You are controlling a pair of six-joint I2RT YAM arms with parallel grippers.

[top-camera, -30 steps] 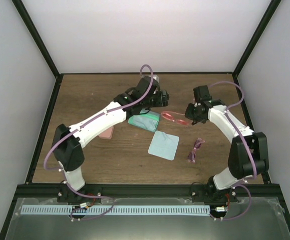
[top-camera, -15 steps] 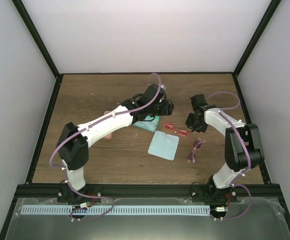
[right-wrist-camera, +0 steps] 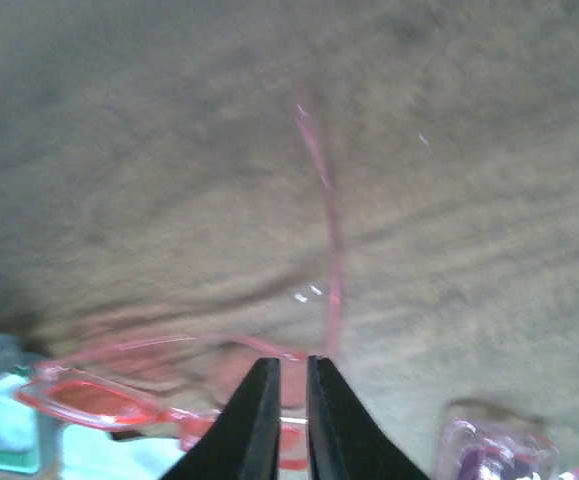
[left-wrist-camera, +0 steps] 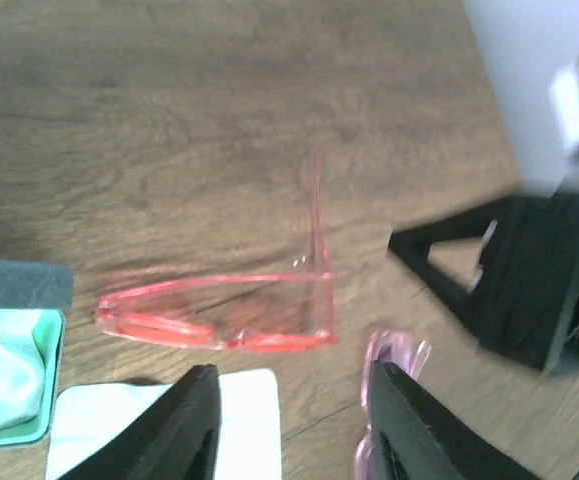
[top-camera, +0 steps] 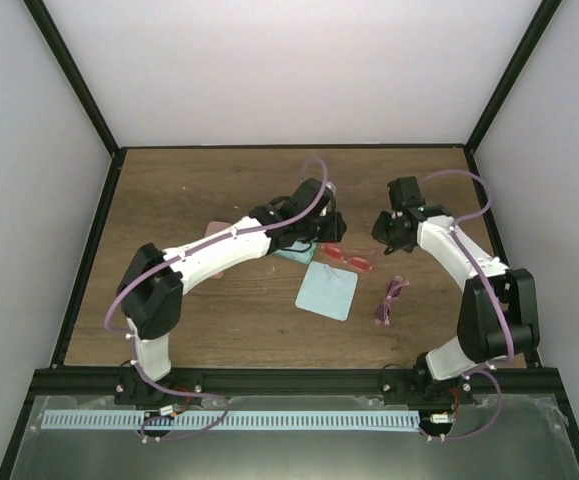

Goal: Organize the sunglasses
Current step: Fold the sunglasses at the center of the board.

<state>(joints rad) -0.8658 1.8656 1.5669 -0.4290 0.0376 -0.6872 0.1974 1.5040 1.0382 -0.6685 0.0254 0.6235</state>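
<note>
The red-lensed sunglasses lie on the table between the two grippers, with one thin arm unfolded. They show in the left wrist view and the right wrist view. The pinkish-purple sunglasses lie folded to the right, also in the left wrist view and the right wrist view. My left gripper is open and empty, just above the red pair. My right gripper is shut and empty, above the red pair's unfolded arm.
A pale blue cloth lies just in front of the red pair. An open teal case holding a cloth sits left of them, mostly under my left arm. A pink case peeks out behind that arm.
The red sunglasses have slid nearer, from beside the case to next to the pale blue cloth. My left gripper has followed over them. My right gripper has barely moved.
</note>
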